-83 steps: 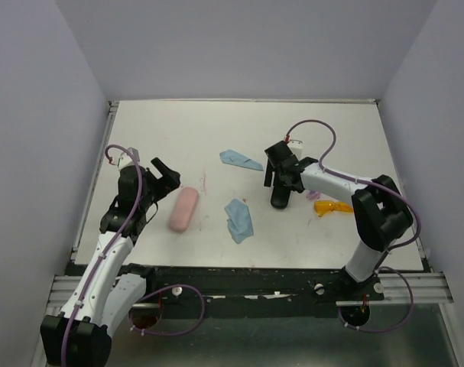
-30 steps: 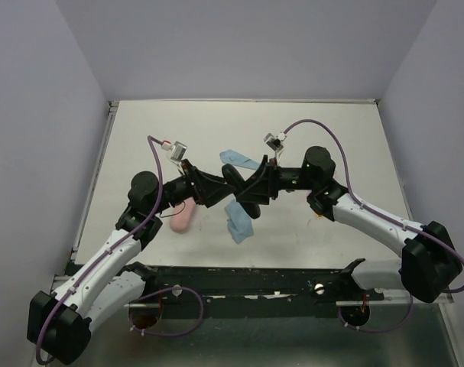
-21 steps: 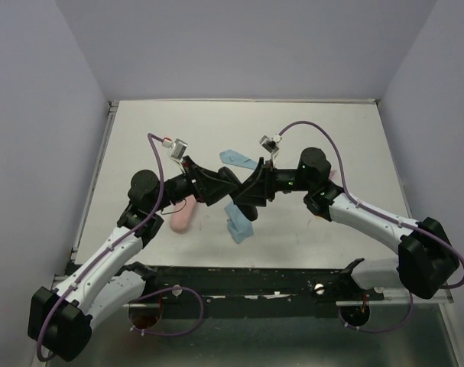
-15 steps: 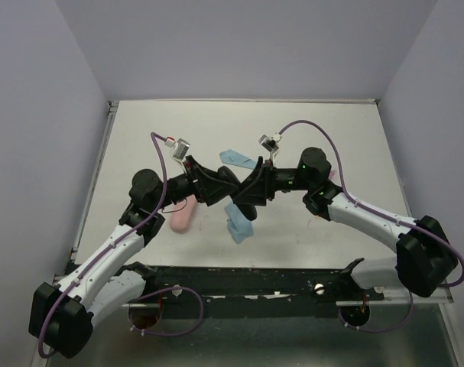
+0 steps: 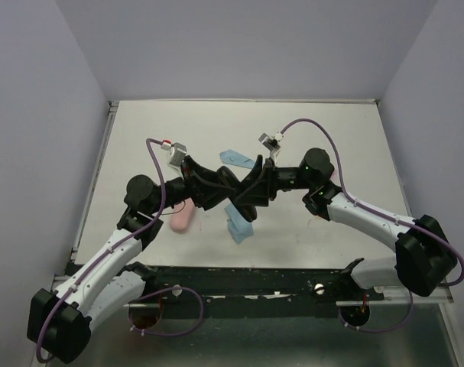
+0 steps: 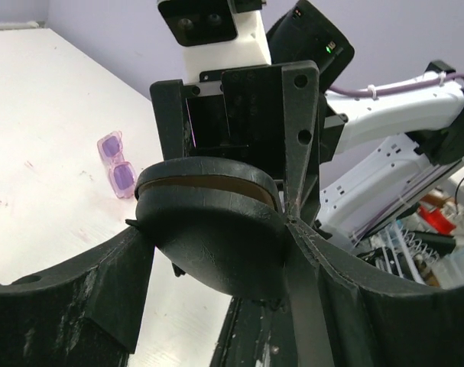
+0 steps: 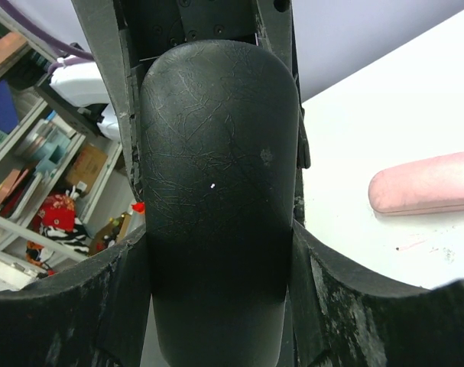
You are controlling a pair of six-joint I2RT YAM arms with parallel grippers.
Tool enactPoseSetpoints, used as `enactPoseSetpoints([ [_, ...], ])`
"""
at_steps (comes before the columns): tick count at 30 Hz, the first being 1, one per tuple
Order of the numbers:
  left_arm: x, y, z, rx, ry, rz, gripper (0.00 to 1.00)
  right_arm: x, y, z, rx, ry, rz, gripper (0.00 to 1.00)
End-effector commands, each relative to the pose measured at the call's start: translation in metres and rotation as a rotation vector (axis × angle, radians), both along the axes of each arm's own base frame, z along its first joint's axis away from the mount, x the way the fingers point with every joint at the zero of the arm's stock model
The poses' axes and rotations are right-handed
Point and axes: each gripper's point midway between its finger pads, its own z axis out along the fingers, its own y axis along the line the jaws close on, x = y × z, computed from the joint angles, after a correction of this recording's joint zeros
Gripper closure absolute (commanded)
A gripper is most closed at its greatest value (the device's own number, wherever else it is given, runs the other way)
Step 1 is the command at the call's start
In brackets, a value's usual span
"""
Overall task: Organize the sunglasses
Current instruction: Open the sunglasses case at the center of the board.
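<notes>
The left end effector (image 6: 216, 237) has been closed onto the black case (image 7: 216, 153), pinched aloft by the right end effector (image 7: 216, 252); opening the case is judged imminent. The purple sunglasses (image 6: 115, 164) lie on the surface (image 6: 40, 115) beyond the black case, unstowed

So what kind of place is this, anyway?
Probably a robotics lab test cell: a left arm and right arm bolted to a rail at the edge of a white table boxed in by plain walls, with cluttered storage shelves beyond it.
</notes>
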Motion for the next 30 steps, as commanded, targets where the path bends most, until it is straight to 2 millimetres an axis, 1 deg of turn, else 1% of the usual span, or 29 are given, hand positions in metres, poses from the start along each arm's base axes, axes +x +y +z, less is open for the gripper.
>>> enactPoseSetpoints([
  [1, -0.015, 0.004, -0.029, 0.147, -0.19, -0.046, 0.66, -0.024, -0.007, 0.034, 0.057, -0.005, 0.091, 0.99],
  [3, -0.012, 0.009, -0.033, 0.172, -0.198, -0.001, 0.65, -0.026, -0.009, 0.039, 0.058, -0.006, 0.092, 0.99],
  [6, 0.0, 0.019, -0.042, 0.208, -0.165, 0.104, 0.62, -0.029, -0.011, 0.045, 0.069, -0.016, 0.086, 0.99],
  [10, 0.012, 0.031, -0.051, 0.257, -0.122, 0.203, 0.62, -0.029, -0.013, 0.05, 0.081, -0.021, 0.067, 0.99],
  [15, 0.024, 0.037, -0.061, 0.301, -0.026, 0.266, 0.62, -0.029, -0.013, 0.053, 0.097, -0.024, 0.062, 0.99],
  [19, 0.03, 0.04, -0.072, 0.326, 0.038, 0.301, 0.65, -0.024, -0.013, 0.057, 0.109, -0.027, 0.025, 0.99],
  [21, 0.03, 0.041, -0.075, 0.325, 0.048, 0.305, 0.68, -0.017, -0.011, 0.055, 0.095, -0.026, -0.013, 0.99],
  [22, 0.029, 0.04, -0.077, 0.323, 0.049, 0.299, 0.7, -0.014, -0.011, 0.054, 0.083, -0.022, -0.031, 0.99],
  [23, 0.029, 0.04, -0.077, 0.321, 0.05, 0.301, 0.75, -0.009, -0.01, 0.052, 0.074, -0.019, -0.054, 0.99],
  [26, 0.029, 0.044, -0.082, 0.345, 0.071, 0.321, 0.79, -0.004, -0.008, 0.049, 0.056, -0.018, -0.074, 0.99],
  [29, 0.033, 0.052, -0.085, 0.364, 0.074, 0.367, 0.79, -0.004, -0.007, 0.049, 0.05, -0.011, -0.07, 0.99],
  [30, 0.032, 0.054, -0.09, 0.379, 0.09, 0.375, 0.78, -0.004, -0.007, 0.049, 0.049, -0.012, -0.068, 0.99],
])
